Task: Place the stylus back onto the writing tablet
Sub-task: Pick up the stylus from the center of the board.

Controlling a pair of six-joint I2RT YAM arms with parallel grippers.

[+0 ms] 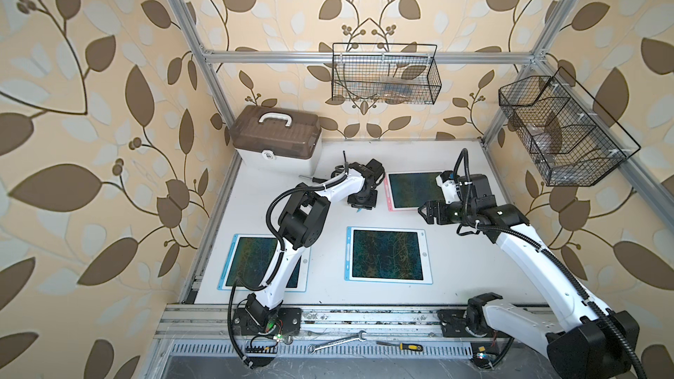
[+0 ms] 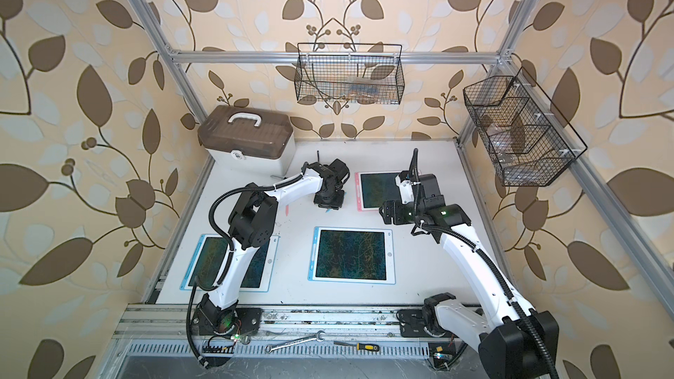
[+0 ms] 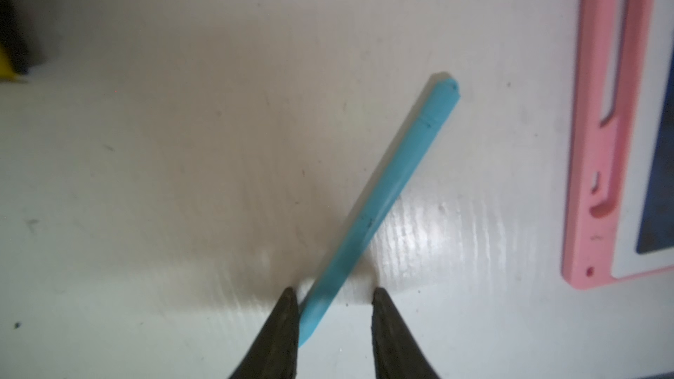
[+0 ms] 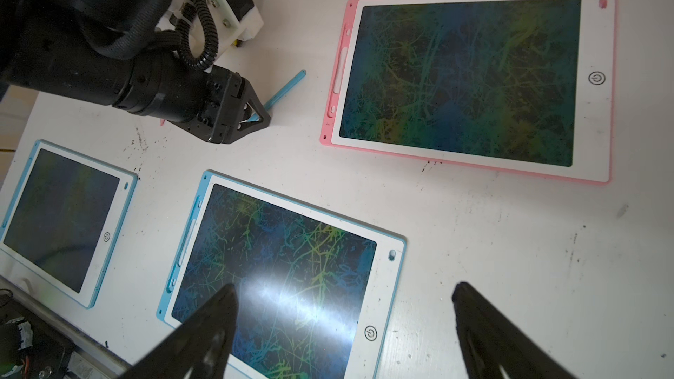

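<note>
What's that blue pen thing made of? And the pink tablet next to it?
The blue stylus looks like plastic: one solid colour, fairly matte, with small moulded ridges near one end. The frame of the pink writing tablet is probably smooth moulded plastic too, judging by its even colour and rounded slots.

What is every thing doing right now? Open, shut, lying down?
Stylus, lying flat, not yet clamped.
Left gripper, open, jaws either side of the stylus.
Right gripper, open, holding nothing.
Pink tablet, flat, screen scribbled.
Middle blue tablet, flat, scribbled.
Left blue tablet, flat, partly hidden by the left arm in both top views.
Box, lid shut.
</note>
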